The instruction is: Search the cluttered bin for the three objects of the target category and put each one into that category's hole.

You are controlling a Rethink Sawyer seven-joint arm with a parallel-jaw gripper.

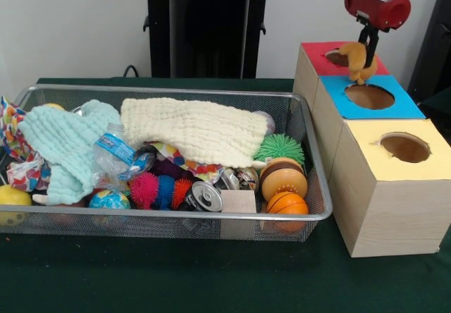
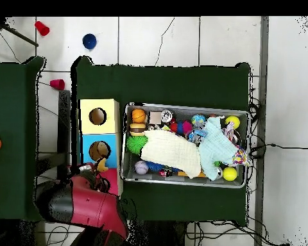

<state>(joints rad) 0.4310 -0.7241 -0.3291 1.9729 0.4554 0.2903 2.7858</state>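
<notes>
My gripper (image 1: 363,65) hangs above the boxes and is shut on a small tan plush toy (image 1: 356,57). The toy hangs over the line between the red-topped box (image 1: 317,53) and the blue-topped box, just behind the blue box's round hole (image 1: 369,96). In the overhead view the toy (image 2: 102,165) shows at the arm's tip (image 2: 86,200), beside the blue box's hole (image 2: 99,150). The wire mesh bin (image 1: 176,218) lies left of the boxes and is full of clutter. I see no other plush toy clearly in it.
In the bin lie a cream knitted cloth (image 1: 194,128), a mint cloth (image 1: 67,140), spiky balls (image 1: 280,146), a can (image 1: 204,197), a basketball (image 1: 287,203) and a plastic bottle (image 1: 120,154). The yellow-topped box (image 1: 394,179) stands nearest the camera.
</notes>
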